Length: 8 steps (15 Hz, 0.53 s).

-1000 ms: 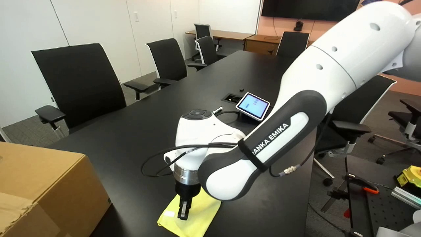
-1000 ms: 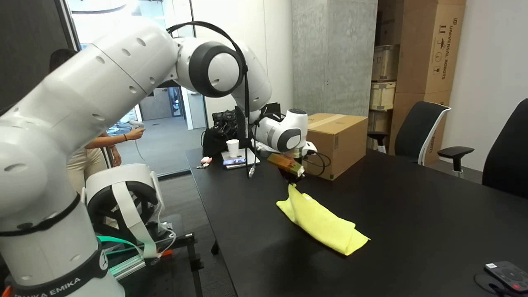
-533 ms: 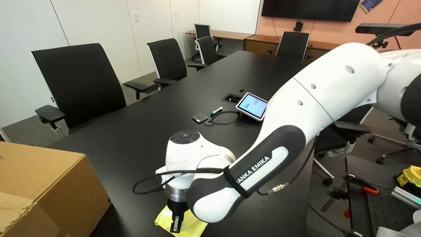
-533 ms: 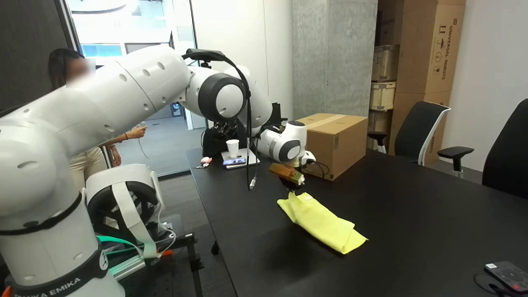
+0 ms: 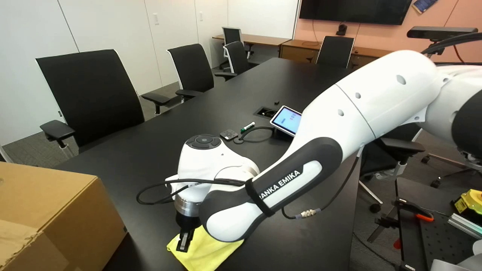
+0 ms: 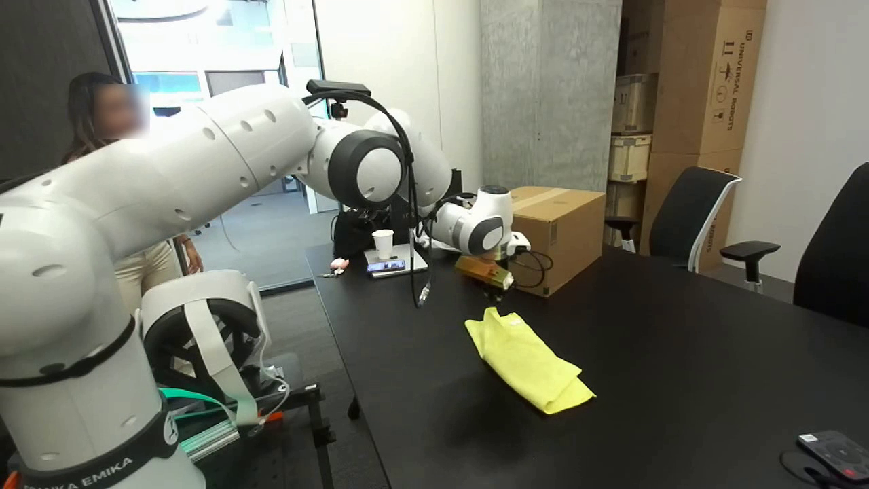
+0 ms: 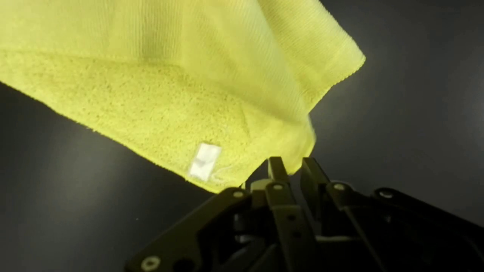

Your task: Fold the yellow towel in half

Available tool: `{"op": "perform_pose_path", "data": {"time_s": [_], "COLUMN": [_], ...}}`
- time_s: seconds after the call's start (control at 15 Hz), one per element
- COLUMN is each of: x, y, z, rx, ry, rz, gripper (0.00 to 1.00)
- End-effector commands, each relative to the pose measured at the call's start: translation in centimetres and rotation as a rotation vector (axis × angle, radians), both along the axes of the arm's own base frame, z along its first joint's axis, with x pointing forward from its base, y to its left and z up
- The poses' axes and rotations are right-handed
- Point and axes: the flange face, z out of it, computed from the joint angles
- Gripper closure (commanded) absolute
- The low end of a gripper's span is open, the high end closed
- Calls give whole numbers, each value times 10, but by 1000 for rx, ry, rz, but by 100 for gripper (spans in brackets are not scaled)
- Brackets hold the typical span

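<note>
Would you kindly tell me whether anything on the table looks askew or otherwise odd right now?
Yes, the yellow towel looks unevenly folded: in the wrist view its layers do not line up, leaving a strip with a white tag exposed along one side and a corner jutting out at the right. I see nothing spilled.

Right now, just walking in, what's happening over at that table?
A Franka Emika Panda arm is being used to fold a yellow towel on the black conference table. The towel lies doubled over unevenly, its white tag showing. The gripper is open at one towel corner, apparently not holding it.
</note>
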Motion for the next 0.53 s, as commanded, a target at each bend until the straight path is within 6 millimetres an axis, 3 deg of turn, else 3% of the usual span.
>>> {"op": "perform_pose_path", "data": {"time_s": [0.0, 0.27, 0.47], "x": [16, 25, 12], "y": [-5, -47, -88], "z": [26, 55, 89], "rx": [-28, -57, -122], "ry": [-70, -71, -4], "rz": [-44, -183, -347], "gripper": [50, 21, 0]}}
